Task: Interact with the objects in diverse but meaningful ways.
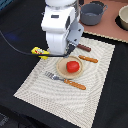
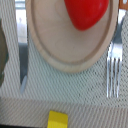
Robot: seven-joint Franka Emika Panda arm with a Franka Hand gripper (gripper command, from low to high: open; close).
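Observation:
A red tomato (image 1: 73,66) (image 2: 86,12) lies on the tan round plate (image 1: 63,70) (image 2: 60,50) in the middle of the striped mat. The yellow butter box (image 1: 39,51) (image 2: 57,120) sits at the mat's edge, on the exterior view's left of the plate. A dark brown sausage stick (image 1: 84,48) lies on the mat beyond the plate. The grey two-handled pot (image 1: 92,13) stands at the back. My gripper (image 1: 67,51) hangs above the mat by the plate's far rim, between butter box and sausage stick. Its fingers are visible. No milk carton is in view.
A wooden-handled fork (image 1: 66,80) (image 2: 112,70) lies on the near side of the plate and a knife (image 1: 88,59) (image 2: 22,70) on its far side. A bowl (image 1: 123,17) stands at the back on the exterior view's right. A black cable (image 1: 15,46) runs toward the arm.

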